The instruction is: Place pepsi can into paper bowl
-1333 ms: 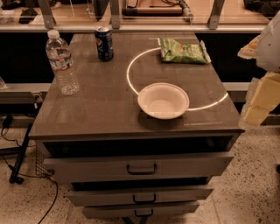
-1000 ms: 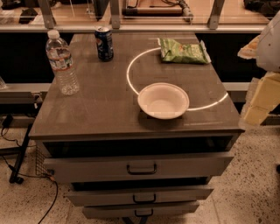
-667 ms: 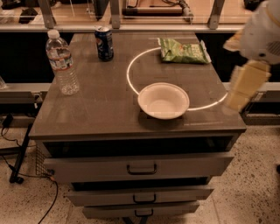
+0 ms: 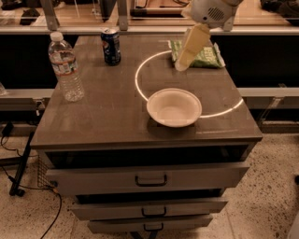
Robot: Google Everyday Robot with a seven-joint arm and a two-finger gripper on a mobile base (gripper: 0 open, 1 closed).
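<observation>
Claw [image 4: 183,59] over far-right bag [image 4: 208,57] (opening: cannot tell); can [image 4: 111,45] far left. Risk: sideways approach topples can before grasp.

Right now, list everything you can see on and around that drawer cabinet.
Can: one, dark blue with silver top, back left of the cabinet top.
Water bottle: one, clear with white cap, left edge, upright.
Bowl: one, white, front centre-right, empty.
Snack bag: one, green, back right, partly behind the gripper.
Light ring: one, white, on the top, passing under the bowl.
Cabinet: one, grey-brown, centre of view.
Drawers: three, grey with dark handles, cabinet front.
Arm: one, white, top right.
Gripper: one, beige, above the back right, over the snack bag.
</observation>
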